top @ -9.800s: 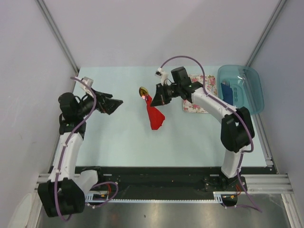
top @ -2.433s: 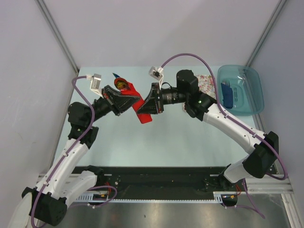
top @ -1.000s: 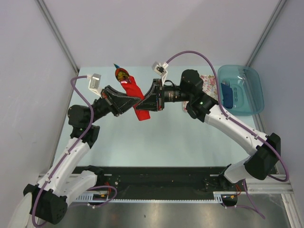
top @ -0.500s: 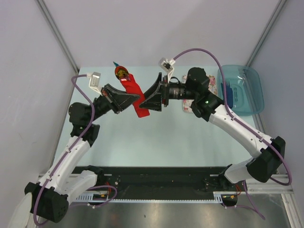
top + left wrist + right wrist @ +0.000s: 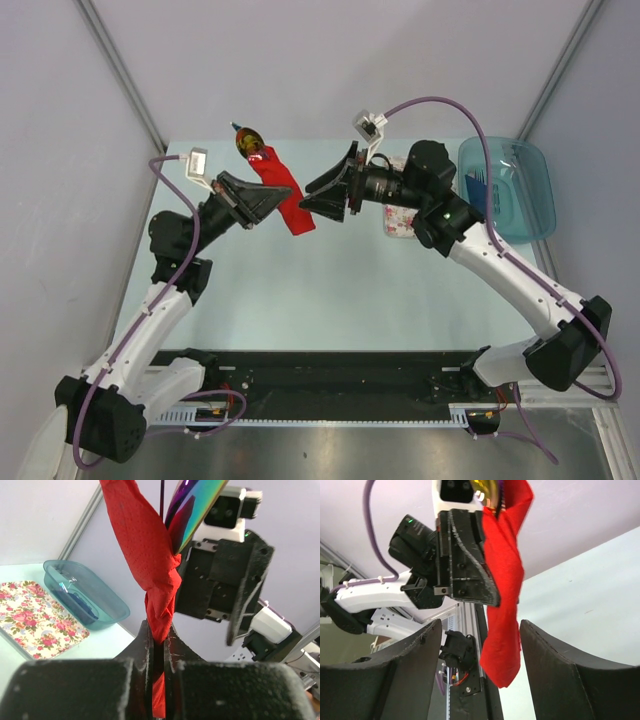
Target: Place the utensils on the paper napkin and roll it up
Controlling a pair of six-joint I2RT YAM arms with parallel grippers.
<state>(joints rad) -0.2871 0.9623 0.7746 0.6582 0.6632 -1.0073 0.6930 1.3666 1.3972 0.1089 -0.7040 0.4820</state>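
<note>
Left gripper [image 5: 262, 200] is clamped on the twisted paper napkin [image 5: 283, 193], holding it clear of the table [image 5: 300, 290]. Utensils [image 5: 248, 141] protrude from its upper end, a gold spoon head showing. Right gripper [image 5: 318, 198] is spread wide just beside it, gripping nothing.

No readable text, labels, brands or numbers (nothing legible on any surface)

Locate the paper napkin [image 5: 283, 195] above the tabletop [image 5: 330, 290], clamped in the left end effector [image 5: 266, 200] on its left, with the right end effector [image 5: 316, 198] just beside it on its right. The utensils [image 5: 247, 140] project from its rear end. At the right rear, a bin [image 5: 520, 190] sits just right of a mat [image 5: 400, 222].
</note>
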